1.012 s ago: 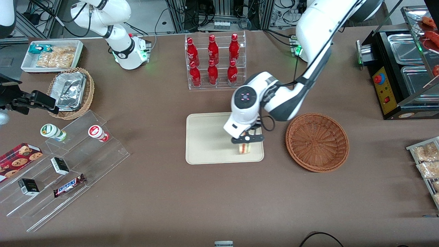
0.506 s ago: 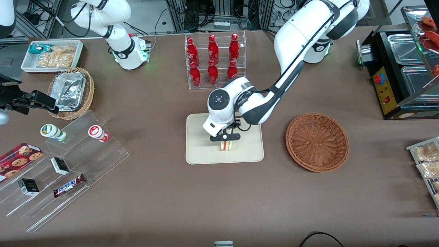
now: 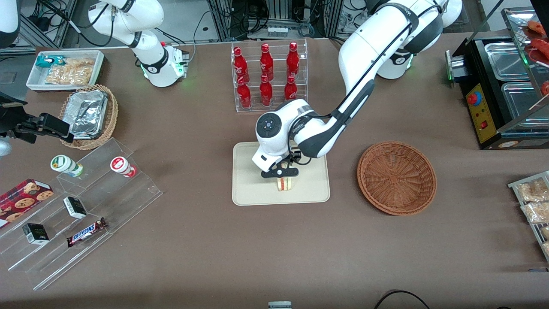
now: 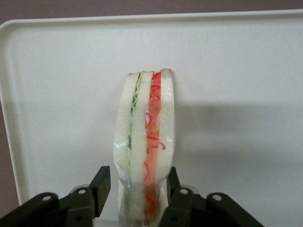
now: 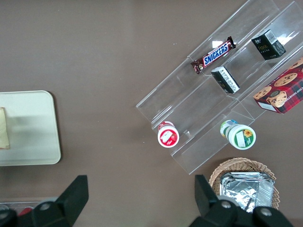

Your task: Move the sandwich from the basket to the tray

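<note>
One sandwich (image 4: pixel 144 151) stands on edge on the tray (image 3: pixel 253 191), near the tray's middle, with its layered cut face showing green filling on one side and red and pink on the other. The pincer (image 4: pixel 136 191) is opening around the sandwich: its two dark fingers (image 4: pixel 100 187) are beside the outer bread slices at one end. In the front view the pincer (image 3: pixel 281 174) sits directly above the sandwich (image 3: pixel 283 183) and hides its upper part. The wrist camera crops the sandwich's end at the pincer, so contact with the tray surface there cannot be confirmed. The basket (image 3: pixel 396 177) lies on the tabletop (image 3: pixel 274 249) well apart from the tray, toward the working arm's end.
</note>
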### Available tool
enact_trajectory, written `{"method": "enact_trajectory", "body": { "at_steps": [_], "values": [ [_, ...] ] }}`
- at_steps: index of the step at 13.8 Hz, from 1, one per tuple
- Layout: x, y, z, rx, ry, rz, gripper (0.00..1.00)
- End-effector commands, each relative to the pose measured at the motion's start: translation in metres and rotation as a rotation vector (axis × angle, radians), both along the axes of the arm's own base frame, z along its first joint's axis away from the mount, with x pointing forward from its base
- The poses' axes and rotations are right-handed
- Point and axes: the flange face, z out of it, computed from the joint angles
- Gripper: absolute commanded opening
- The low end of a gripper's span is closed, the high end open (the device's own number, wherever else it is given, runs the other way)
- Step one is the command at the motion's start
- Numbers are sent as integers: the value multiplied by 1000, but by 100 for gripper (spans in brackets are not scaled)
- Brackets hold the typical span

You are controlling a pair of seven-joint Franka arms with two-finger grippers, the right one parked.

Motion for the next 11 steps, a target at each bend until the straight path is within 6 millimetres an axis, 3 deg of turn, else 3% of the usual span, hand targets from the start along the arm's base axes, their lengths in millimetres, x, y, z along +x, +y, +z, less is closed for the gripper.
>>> {"method": "enact_trajectory", "body": {
  "at_steps": [1,3,4,5,7,11],
  "values": [
    [11,7,36,13,-50,30,100],
    [20,20,67,30,-66,83,100],
    [39,43,85,33,-95,131,100],
    [45,55,99,32,-105,155,100],
    [64,93,116,77,-87,218,100],
    [79,163,140,118,-70,236,100]
  ]
}}
